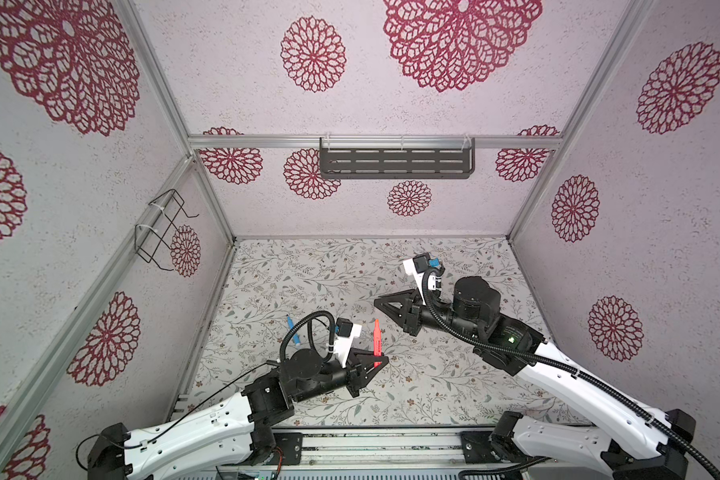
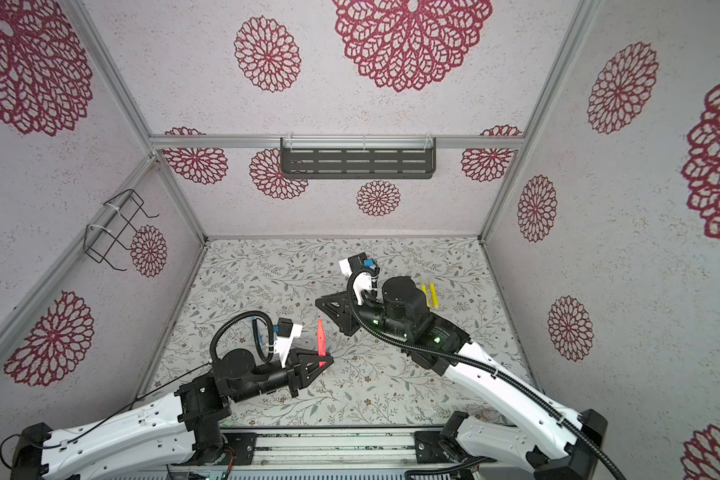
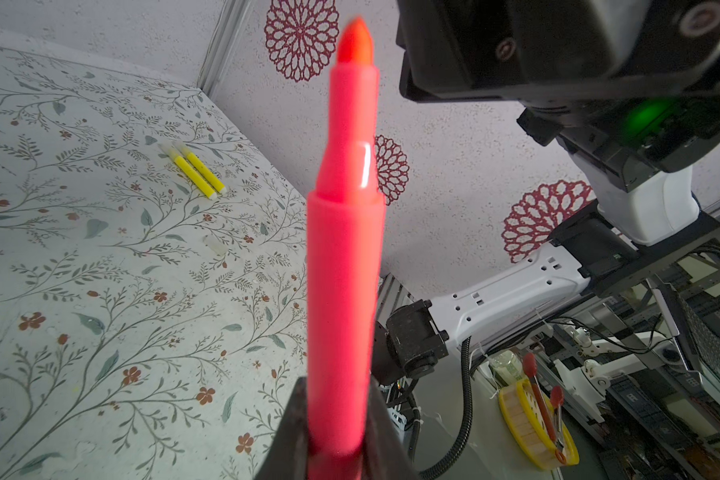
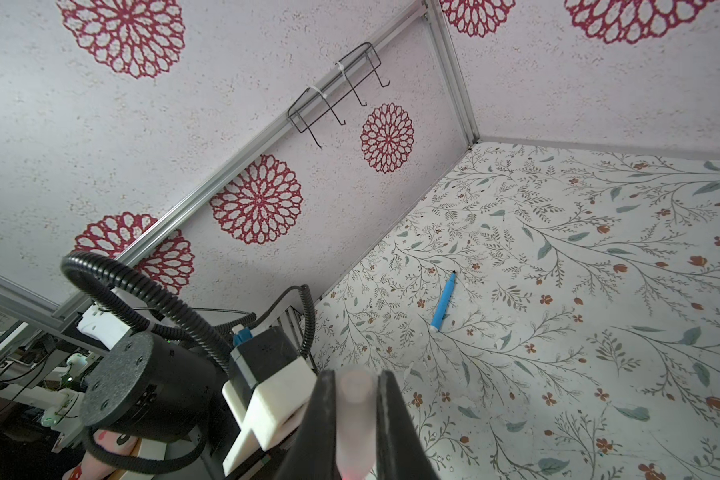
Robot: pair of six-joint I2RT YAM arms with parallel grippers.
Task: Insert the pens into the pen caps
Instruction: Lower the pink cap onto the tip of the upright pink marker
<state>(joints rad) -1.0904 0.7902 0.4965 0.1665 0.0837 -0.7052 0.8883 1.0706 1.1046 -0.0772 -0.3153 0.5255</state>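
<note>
Lying apart: blue pen, yellow pens.

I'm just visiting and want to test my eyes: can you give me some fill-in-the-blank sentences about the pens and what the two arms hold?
1. The left fingers hold the pink-red pen, so the number of pens lying on the table is ___.
2. The right fingers are shut on the clear cap, so the number of arms holding something is ___.
3. The yellow pens lie side by side; the lone pen is coloured ___.

Missing words: three; two; blue.
</note>
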